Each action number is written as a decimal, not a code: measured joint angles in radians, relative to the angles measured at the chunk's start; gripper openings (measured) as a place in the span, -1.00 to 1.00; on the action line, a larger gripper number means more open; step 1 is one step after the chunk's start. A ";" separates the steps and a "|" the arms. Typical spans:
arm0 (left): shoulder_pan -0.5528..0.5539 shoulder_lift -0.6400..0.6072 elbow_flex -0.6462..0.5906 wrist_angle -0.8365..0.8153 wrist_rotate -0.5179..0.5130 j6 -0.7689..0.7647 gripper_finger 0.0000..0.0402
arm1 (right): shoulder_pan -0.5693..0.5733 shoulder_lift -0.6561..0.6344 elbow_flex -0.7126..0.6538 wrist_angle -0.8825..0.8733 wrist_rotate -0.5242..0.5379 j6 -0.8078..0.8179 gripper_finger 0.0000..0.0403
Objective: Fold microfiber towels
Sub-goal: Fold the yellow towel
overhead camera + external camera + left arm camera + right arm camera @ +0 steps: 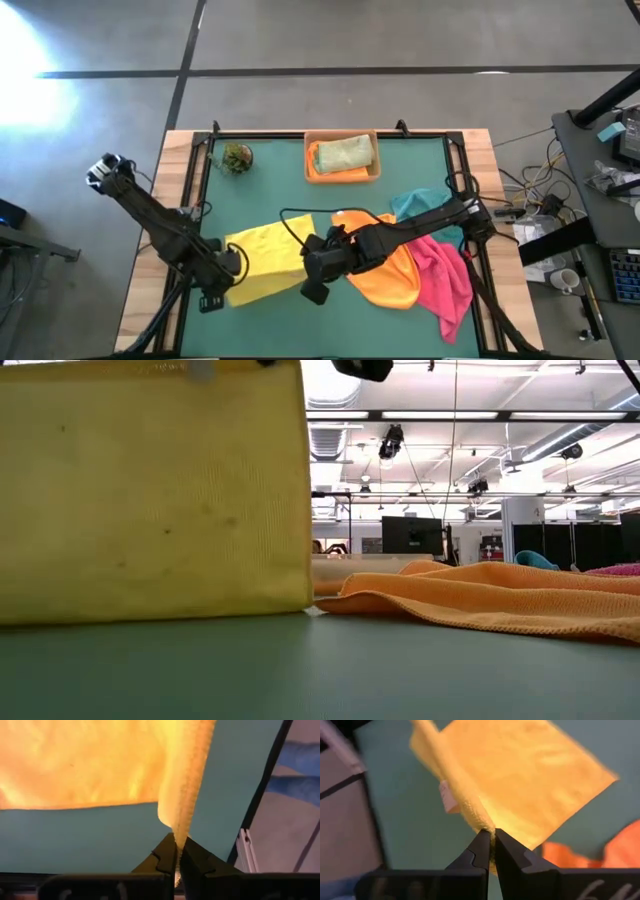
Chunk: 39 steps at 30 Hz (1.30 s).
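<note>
A yellow towel (265, 262) stands up like a sheet left of the table's middle. In the low view its lower edge (160, 615) meets the table. My left gripper (213, 298) is shut on its near left corner and my right gripper (314, 292) on its near right corner. An orange towel (385, 278), a pink one (447, 282) and a teal one (425, 205) lie in a heap under the right arm. A folded olive green towel (343, 153) lies in the tray. My left gripper (177, 842) pinches the yellow towel's edge (181, 827) at a corner between its two fingers, slanting down from above. The cloth runs away from the fingers edge-on; whether the grip takes one layer or several does not show. My right gripper (490, 834) pinches the towel's other raised corner (482, 822) between its fingertips, slanting down. The hemmed edge with a white label (448, 799) runs away from the fingers, and the sheet spreads out beyond them.
An orange-tan tray (375, 172) sits at the far middle and a small green plant ball (237, 157) at the far left. A black frame (200, 170) borders the green mat. Bare mat lies near the front edge (330, 335).
</note>
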 joint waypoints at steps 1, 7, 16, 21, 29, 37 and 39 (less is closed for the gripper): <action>0.000 -0.008 -0.003 0.000 -0.009 -0.006 -1.00 | 0.000 -0.001 0.000 -0.001 -0.011 0.007 -0.95; 0.006 -0.003 -0.047 0.001 -0.046 -0.024 -1.00 | -0.018 0.054 -0.018 -0.011 0.045 -0.037 -0.95; 0.024 0.046 -0.126 -0.014 -0.110 -0.100 -1.00 | -0.102 0.129 -0.039 0.004 0.114 -0.112 -0.95; 0.052 0.062 -0.162 -0.013 -0.149 -0.127 -1.00 | -0.151 0.157 -0.058 0.019 0.114 -0.156 -0.95; 0.125 0.081 -0.198 -0.017 -0.171 -0.118 -1.00 | -0.199 0.206 -0.079 0.079 0.114 -0.202 -0.95; 0.157 0.082 -0.208 -0.013 -0.219 -0.089 -1.00 | -0.225 0.213 -0.083 0.084 0.111 -0.244 -0.95; 0.163 0.082 -0.208 -0.013 -0.230 -0.081 -1.00 | -0.231 0.213 -0.084 0.085 0.111 -0.249 -0.95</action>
